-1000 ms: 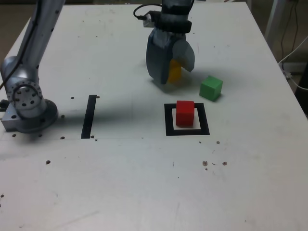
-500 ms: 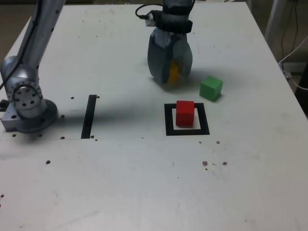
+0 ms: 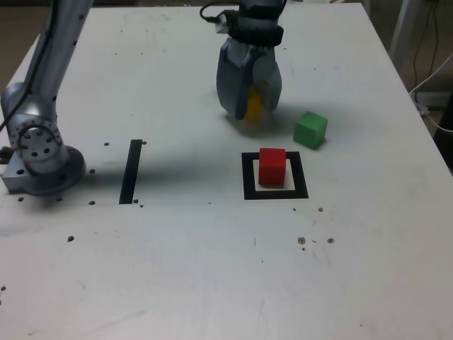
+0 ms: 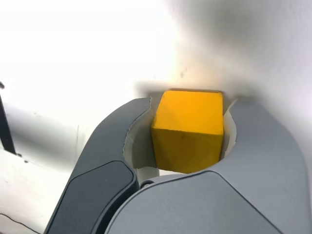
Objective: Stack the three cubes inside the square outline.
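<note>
While the gripper (image 3: 255,105) grasps the yellow cube (image 4: 189,129), 1 red cube (image 3: 272,168) sits within the square outline (image 3: 250,193); the green cube (image 3: 310,130) stands near the outline's corner, toward the exterior view's right; 1 black tape strip (image 3: 131,172) lies well apart, toward its left.
</note>
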`<state>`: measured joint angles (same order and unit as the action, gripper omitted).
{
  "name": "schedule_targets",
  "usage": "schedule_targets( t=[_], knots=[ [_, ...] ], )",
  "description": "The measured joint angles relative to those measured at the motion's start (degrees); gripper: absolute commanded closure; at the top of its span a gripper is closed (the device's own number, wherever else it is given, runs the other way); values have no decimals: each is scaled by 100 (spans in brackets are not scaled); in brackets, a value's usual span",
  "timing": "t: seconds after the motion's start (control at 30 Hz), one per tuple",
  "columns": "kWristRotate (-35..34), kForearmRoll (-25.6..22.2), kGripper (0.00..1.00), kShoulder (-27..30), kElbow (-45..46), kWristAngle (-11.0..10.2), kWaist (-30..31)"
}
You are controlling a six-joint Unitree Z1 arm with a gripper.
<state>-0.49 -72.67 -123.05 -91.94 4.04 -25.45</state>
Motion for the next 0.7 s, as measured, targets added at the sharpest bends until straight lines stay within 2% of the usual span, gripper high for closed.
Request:
schedule_targets(
  t=[0.33, 0.47, 0.7],
  knots=[
    [220, -494, 78, 552, -19, -59, 669],
    [286, -680, 78, 756, -137, 3, 1088],
    [295, -1030, 78, 799, -508, 186, 1810]
  ],
)
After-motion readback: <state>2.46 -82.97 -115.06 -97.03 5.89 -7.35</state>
